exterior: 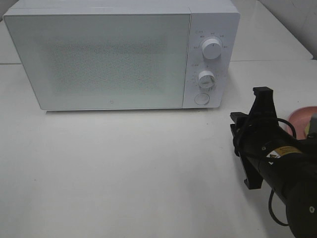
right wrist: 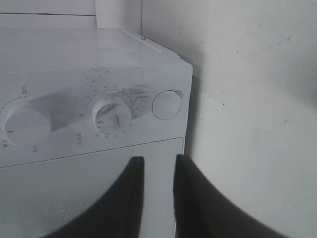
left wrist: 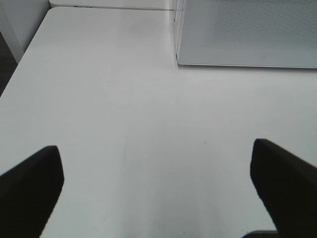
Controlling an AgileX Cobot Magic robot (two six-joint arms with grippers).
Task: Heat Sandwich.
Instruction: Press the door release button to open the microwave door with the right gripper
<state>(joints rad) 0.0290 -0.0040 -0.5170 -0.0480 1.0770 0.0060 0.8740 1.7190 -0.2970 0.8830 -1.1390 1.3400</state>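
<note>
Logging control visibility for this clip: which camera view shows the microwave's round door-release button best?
The right wrist view: the round white button is clearly visible, close beside the lower dial. The exterior high view shows it small but unobstructed below both dials. The left wrist view shows only a door corner of the white microwave, no button.

A lab-style test bench: a white microwave (exterior: 121, 54) on a bare white table (exterior: 124, 168).

One microwave (exterior: 121, 54) stands on the desk (exterior: 124, 168), with two dials (exterior: 212, 49) and one round button (exterior: 201, 99). Right of it sits one pink plate (exterior: 299, 118).
</note>
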